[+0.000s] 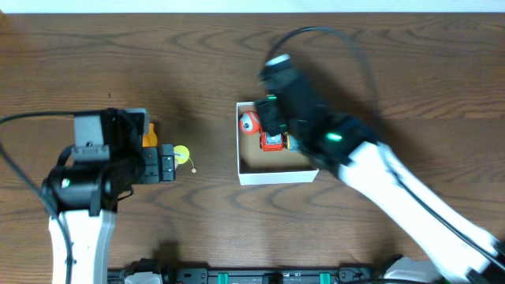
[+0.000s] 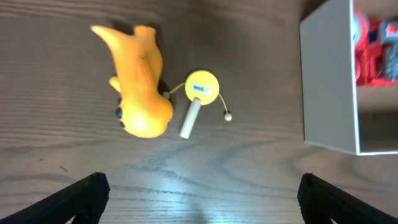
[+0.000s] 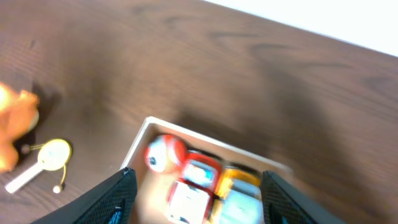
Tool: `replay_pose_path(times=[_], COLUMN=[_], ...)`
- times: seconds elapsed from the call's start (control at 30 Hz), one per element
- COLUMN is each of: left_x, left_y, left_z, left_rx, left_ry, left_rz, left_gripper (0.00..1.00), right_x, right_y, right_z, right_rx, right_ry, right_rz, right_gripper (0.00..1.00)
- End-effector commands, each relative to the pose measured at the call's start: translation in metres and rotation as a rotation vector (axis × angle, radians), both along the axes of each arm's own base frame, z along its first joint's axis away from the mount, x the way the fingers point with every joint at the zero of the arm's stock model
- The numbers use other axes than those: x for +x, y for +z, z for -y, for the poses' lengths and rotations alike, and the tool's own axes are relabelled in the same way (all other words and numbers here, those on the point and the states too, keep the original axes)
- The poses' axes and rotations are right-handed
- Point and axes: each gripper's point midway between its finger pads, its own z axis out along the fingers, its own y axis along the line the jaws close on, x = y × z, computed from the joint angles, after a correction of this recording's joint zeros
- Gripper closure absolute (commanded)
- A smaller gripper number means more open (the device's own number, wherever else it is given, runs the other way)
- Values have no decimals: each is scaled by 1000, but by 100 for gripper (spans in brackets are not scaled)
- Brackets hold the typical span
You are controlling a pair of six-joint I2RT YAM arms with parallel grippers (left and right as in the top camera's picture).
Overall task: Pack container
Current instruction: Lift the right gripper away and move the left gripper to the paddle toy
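The container (image 1: 276, 175) is a small white-walled box with a tan inside at mid-table. In it lie a red and white ball (image 1: 249, 122), a red toy car (image 1: 272, 142) and, in the right wrist view, an orange toy car (image 3: 239, 186). My right gripper (image 3: 196, 199) is open and empty high above the box. My left gripper (image 2: 199, 202) is open and empty over bare table, near an orange toy figure (image 2: 140, 81) and a small yellow rattle drum (image 2: 200, 90). The container wall (image 2: 326, 81) shows at that view's right.
The orange figure (image 1: 148, 134) and the yellow drum (image 1: 181, 155) lie left of the container, next to the left arm. The right arm crosses from the lower right over the box's right side. Brown wooden table all around.
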Motion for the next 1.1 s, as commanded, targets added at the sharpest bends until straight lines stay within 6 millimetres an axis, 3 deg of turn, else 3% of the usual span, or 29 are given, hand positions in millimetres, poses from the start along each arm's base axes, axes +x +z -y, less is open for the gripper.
replay_pose_path(times=[0.0, 0.13, 0.33, 0.73, 0.93, 1.07], left_x=[5, 7, 2, -11, -3, 5], left_y=[-23, -62, -112, -176, -192, -195], left_z=[15, 29, 36, 28, 28, 17], left_rx=[-2, 0, 3, 43, 52, 120], left_ry=[-92, -148, -160, -156, -206, -193], left_rz=[-97, -256, -483, -608, -541, -509], left_gripper=[2, 2, 2, 2, 2, 2], right_x=[3, -3, -9, -9, -10, -10], right_y=[18, 14, -6, -13, -16, -16], right_z=[52, 94, 117, 119, 120, 120], right_rx=[60, 68, 29, 13, 5, 4], right_ry=[-233, -347, -391, -396, -397, -397], right_rz=[6, -57, -158, -179, -188, -190], right_gripper=[34, 34, 33, 32, 32, 32])
